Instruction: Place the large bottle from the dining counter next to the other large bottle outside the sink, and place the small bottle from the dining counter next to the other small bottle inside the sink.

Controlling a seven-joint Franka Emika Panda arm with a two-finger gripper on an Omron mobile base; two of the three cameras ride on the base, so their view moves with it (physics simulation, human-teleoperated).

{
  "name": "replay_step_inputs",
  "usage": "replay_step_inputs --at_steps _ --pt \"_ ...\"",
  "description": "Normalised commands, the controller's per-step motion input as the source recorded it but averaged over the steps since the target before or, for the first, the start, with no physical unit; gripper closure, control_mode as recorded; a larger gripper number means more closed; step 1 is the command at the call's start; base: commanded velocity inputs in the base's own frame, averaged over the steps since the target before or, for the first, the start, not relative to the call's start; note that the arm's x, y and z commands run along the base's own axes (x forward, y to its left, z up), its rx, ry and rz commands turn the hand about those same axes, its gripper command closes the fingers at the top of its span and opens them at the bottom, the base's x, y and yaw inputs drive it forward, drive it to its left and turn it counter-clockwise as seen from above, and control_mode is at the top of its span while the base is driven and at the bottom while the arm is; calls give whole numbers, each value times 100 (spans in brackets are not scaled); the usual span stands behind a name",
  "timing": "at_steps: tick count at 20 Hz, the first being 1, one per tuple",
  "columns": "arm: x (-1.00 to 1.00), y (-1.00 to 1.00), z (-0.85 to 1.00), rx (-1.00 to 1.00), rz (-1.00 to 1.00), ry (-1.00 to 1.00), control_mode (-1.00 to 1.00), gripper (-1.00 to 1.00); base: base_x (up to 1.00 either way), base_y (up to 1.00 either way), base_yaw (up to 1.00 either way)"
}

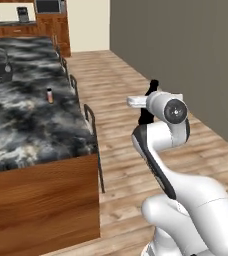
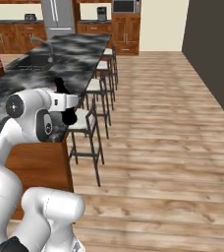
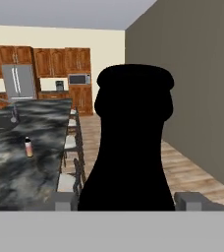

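A: Start with the left base view. Where is the large black bottle (image 1: 148,102)?

B: Off the desk (image 1: 21,130), held up in the air over the wooden floor (image 1: 131,85), just behind the arm's white wrist. Its slim neck rises above the wrist and its body shows below it. The small pinkish-orange bottle (image 1: 49,95) stands upright on the marbled desk top, near the edge that faces the stools (image 1: 93,125).

A: And the right base view?

B: The black bottle (image 2: 68,114) is a dark shape beside the white wrist, in front of the desk edge (image 2: 79,54). A row of stools (image 2: 92,123) lines that edge. Farther along the top lies the dark sink (image 2: 28,61) with its curved grey faucet (image 2: 46,47).

A: The hand view?

B: The gripper (image 3: 126,201) is clamped around the black bottle (image 3: 131,142), one grey finger tip (image 3: 64,201) on either side of its body, the bottle upright between them. To the left, the small bottle (image 3: 29,146) stands on the desk (image 3: 15,167), well apart from the held one, with the faucet (image 3: 13,110) beyond it.
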Motion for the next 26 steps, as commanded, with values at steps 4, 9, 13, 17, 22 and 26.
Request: replay_step_inputs --at_steps 4,9,13,17,22,26 --pt "0 0 0 0 0 0 100 100 -21 100 0" --pt "0 0 0 0 0 0 100 100 -30 100 1" --pt "0 0 0 0 0 0 100 100 -19 100 -1" --pt "0 0 0 0 0 0 100 100 0 74 -23" --pt "0 0 0 0 0 0 100 100 0 6 -49" --pt "0 0 0 0 0 0 100 100 0 0 -50"
